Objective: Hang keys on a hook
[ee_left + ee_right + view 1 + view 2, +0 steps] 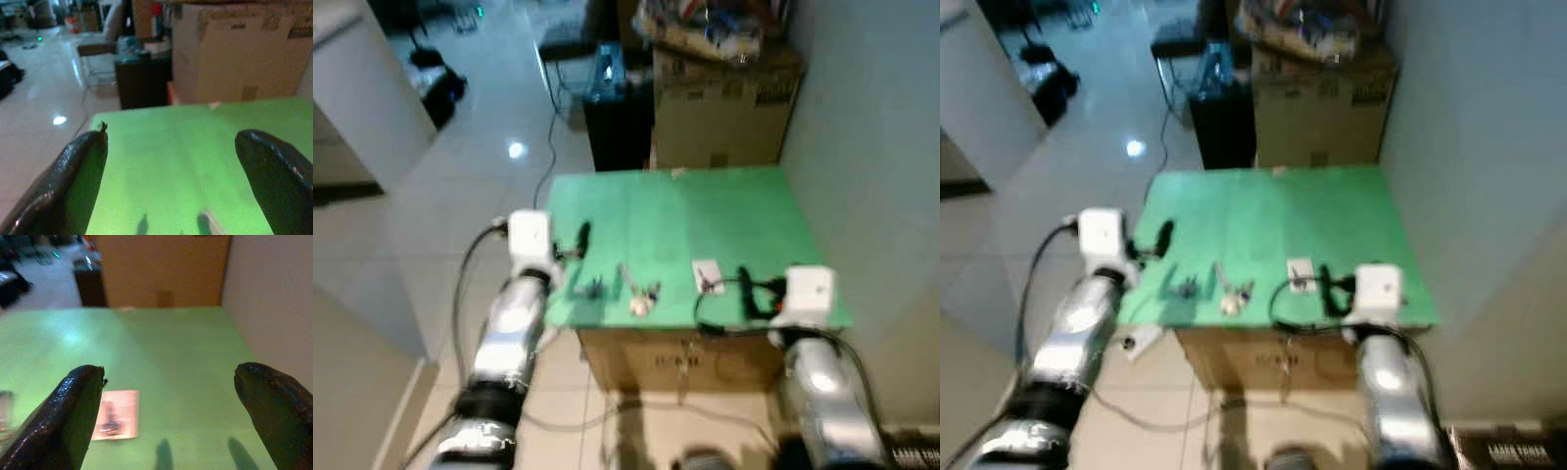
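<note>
A bunch of keys (641, 297) lies near the front edge of the green tabletop (705, 211). To its right is a small white plate with a hook (707, 276), which is also seen flat on the green top (116, 420). My left gripper (173, 142) is open over the front left part of the table, left of the keys. My right gripper (171, 374) is open at the front right, just right of the hook plate. Nothing is between either pair of fingers. A small dark shape (590, 287) left of the keys is too blurred to name.
The green top rests on a cardboard box (675, 367). Behind it stand a large cardboard box (724, 108) and a black cabinet (617, 132). A wall (876, 166) runs close along the right. A cable (551, 147) crosses the tiled floor on the left.
</note>
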{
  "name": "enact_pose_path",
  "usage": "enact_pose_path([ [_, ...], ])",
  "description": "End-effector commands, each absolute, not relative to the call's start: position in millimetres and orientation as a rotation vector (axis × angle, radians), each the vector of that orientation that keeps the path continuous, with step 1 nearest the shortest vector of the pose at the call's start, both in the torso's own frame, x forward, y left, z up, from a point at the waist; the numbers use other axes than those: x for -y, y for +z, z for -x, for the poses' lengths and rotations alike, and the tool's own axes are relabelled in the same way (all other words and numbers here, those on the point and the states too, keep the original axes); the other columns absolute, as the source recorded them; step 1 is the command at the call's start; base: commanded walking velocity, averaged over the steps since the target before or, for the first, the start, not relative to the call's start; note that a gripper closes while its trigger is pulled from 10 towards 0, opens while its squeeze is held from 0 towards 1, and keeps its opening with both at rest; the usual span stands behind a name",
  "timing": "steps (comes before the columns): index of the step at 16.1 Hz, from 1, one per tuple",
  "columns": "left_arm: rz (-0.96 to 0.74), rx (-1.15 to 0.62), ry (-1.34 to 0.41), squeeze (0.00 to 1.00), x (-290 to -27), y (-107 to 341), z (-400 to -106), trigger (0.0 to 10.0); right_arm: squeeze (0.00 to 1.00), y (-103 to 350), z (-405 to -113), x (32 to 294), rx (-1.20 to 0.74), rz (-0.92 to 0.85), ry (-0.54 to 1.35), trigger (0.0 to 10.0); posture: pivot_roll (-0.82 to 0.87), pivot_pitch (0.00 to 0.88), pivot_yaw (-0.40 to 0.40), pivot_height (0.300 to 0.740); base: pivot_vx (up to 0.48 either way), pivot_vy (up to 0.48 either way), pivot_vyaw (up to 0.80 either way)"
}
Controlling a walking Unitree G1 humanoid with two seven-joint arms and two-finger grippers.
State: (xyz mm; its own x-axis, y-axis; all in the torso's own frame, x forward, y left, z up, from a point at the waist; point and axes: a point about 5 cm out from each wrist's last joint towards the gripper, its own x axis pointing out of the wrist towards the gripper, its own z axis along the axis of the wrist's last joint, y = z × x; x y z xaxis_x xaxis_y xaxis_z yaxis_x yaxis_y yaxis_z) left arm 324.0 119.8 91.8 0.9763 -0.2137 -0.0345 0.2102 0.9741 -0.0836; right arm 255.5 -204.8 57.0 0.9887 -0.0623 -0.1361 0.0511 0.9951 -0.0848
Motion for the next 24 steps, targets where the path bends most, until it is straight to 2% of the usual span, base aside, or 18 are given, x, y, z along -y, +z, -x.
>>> enact_pose_path([
  [1, 0.053, -0.056, -0.206, 0.0, -128.9, 89.5, -323.8, 10.0, 0.0, 63.5, -260.3, 197.1, -0.111, 0.069, -0.038, 10.0, -0.2, 0.0, 0.118, 0.74, 0.439, 0.0, 0.0],
  [3, 0.035, -0.079, -0.206, 0.0, -127.2, 86.0, -324.6, 10.0, 0.0, 63.5, -259.7, 197.5, -0.111, 0.071, -0.039, 10.0, -0.2, 0.0, 0.12, 0.74, 0.439, 0.0, 0.0],
  [6, -0.015, -0.211, -0.311, 0.0, -114.7, 69.2, -328.5, 10.0, 0.0, 60.6, -254.7, 196.3, -0.124, 0.071, -0.043, 10.0, -0.21, 0.003, 0.133, 0.74, 0.0, 0.0, 0.0],
  [8, 0.0, -0.276, -0.477, 0.0, -84.9, 59.0, -322.4, 10.0, 0.0, 55.6, -246.1, 196.2, -0.145, 0.067, -0.054, 10.0, -0.22, 0.033, 0.147, 0.74, 0.0, 0.0, 0.0],
  [9, -0.007, -0.306, -0.605, 0.0, -58.1, 52.6, -315.5, 10.0, 0.0, 52.0, -237.6, 194.8, -0.165, 0.065, -0.054, 10.0, -0.23, 0.068, 0.164, 0.74, 0.0, 0.0, 0.0],
  [10, 0.006, -0.328, -0.634, 0.0, -52.4, 49.0, -313.6, 10.0, 0.0, 50.1, -232.5, 192.9, -0.176, 0.062, -0.05, 10.0, -0.23, 0.088, 0.177, 0.74, 0.0, 0.0, 0.0],
  [12, -0.03, -0.348, -0.623, 0.0, -52.9, 44.1, -315.0, 10.0, 0.0, 45.3, -223.1, 188.7, -0.196, 0.066, -0.036, 10.0, -0.25, 0.108, 0.2, 0.74, 0.0, 0.0, 0.0],
  [14, -0.102, -0.383, -0.604, 0.0, -54.1, 41.0, -320.2, 10.0, 0.0, 41.6, -206.4, 187.3, -0.217, 0.102, -0.035, 10.0, -0.32, 0.135, 0.266, 0.74, 0.0, 0.0, 0.0],
  [15, -0.118, -0.387, -0.591, 0.0, -55.4, 41.5, -321.9, 10.0, 0.0, 41.7, -203.8, 187.5, -0.217, 0.109, -0.042, 10.0, -0.32, 0.135, 0.266, 0.74, 0.0, 0.0, 0.0],
  [18, -0.056, -0.413, -0.492, 0.0, -63.2, 50.4, -335.8, 10.0, 0.0, 38.9, -183.8, 191.7, -0.253, 0.175, -0.061, 10.0, -0.4, 0.162, 0.294, 0.74, 0.0, 0.0, 0.0],
  [21, 0.053, -0.436, -0.345, 0.0, -76.3, 52.6, -342.8, 10.0, 0.0, 46.3, -187.6, 193.8, -0.255, 0.275, 0.01, 10.0, -0.44, 0.182, 0.242, 0.74, 0.0, 0.0, 0.0],
  [24, 0.151, -0.466, -0.251, 0.0, -81.6, 39.9, -334.6, 10.0, 0.0, 58.9, -197.7, 199.4, -0.248, 0.31, 0.108, 10.0, -0.42, 0.174, 0.141, 0.74, 0.0, 0.0, 0.0],
])
